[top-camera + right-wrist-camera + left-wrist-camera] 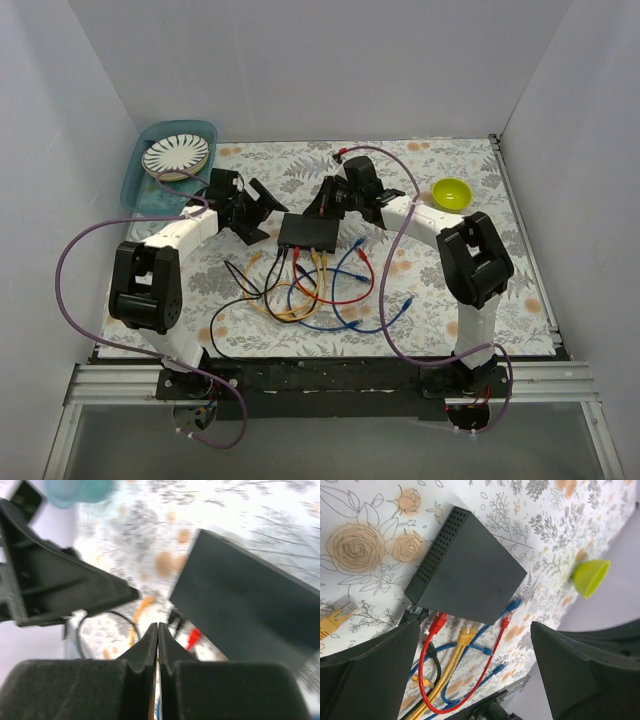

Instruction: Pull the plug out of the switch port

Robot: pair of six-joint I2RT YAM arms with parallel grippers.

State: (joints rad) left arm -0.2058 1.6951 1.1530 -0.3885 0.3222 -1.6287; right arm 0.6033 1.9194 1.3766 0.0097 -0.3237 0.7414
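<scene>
Switch (pixel 308 232) sits mid-frame in the top view, red plug (pixel 438 622) and yellow plugs (pixel 466 633) in its lower edge. My left gripper (pixel 257 212) gapes wide just left; my right gripper (pixel 158 627), pinched together and empty, just above.

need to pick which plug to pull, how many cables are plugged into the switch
5, side by side along the switch socket edge: two black plugs, red plug, two yellow plugs. A finger of the left end effector may hide more.

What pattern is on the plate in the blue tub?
The plate is white with dark stripes radiating outward; the top external view shows it best.
</scene>
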